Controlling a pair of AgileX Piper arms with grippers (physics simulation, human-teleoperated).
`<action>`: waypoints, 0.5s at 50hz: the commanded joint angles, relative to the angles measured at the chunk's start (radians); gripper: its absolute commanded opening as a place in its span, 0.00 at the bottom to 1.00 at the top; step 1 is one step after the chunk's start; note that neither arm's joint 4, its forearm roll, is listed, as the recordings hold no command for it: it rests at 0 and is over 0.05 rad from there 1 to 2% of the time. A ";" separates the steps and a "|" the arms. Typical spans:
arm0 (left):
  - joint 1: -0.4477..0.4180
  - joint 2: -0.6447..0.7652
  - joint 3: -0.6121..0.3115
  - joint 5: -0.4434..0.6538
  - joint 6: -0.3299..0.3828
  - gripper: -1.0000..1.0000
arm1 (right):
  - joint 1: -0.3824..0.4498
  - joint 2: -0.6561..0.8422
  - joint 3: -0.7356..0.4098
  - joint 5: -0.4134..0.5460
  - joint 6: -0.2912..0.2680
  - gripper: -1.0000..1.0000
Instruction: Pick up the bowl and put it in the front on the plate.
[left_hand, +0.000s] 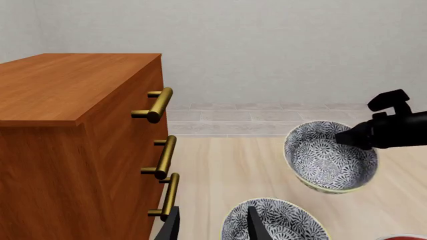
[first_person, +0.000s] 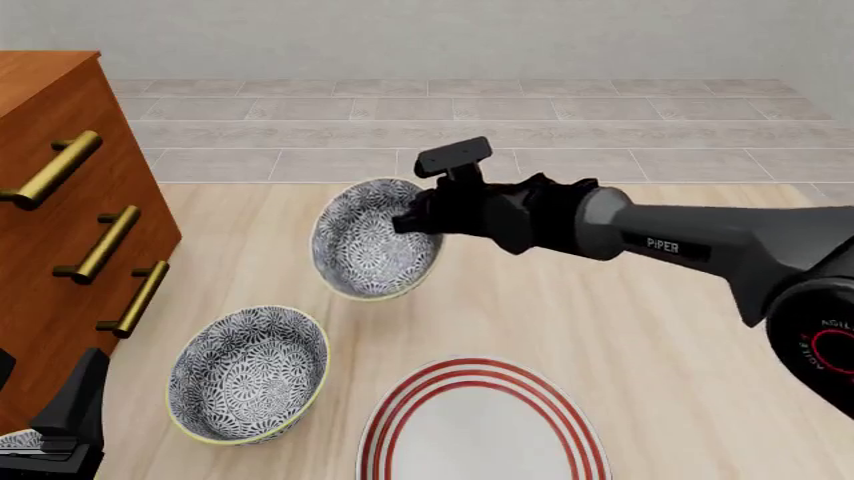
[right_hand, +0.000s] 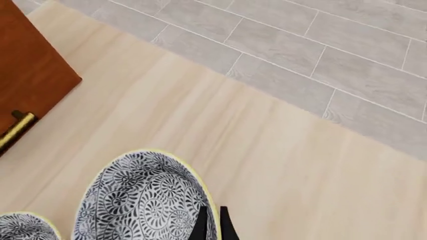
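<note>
Front view: the right gripper, on the arm reaching in from the right edge of the table, grips the rim of the bowl. The bowl is tipped steeply, its patterned inside facing the front left corner, and sits over the middle of the table towards the far edge. The plate lies flat at the front edge, near the centre and well apart from the bowl. A second patterned bowl stands upright near the front left corner, just beside the plate.

Right wrist view: here too the grasp is plain. The two fingers of the right gripper stand close together with the bowl rim pinched between them.

Left wrist view: the left gripper is spread wide and holds nothing, with one finger in front of the second bowl. The bowl appears raised clear of the tabletop, a fact the front view leaves uncertain. The wooden drawer chest with brass handles stands at the table's left edge.
</note>
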 joint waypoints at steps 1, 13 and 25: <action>0.000 0.000 0.000 0.000 0.000 1.00 | 0.011 -0.095 0.097 -0.022 0.012 0.00; 0.000 0.000 0.000 0.000 0.000 1.00 | 0.029 -0.185 0.186 -0.026 0.023 0.00; 0.000 0.000 0.000 0.000 0.000 1.00 | 0.060 -0.279 0.298 -0.052 0.034 0.00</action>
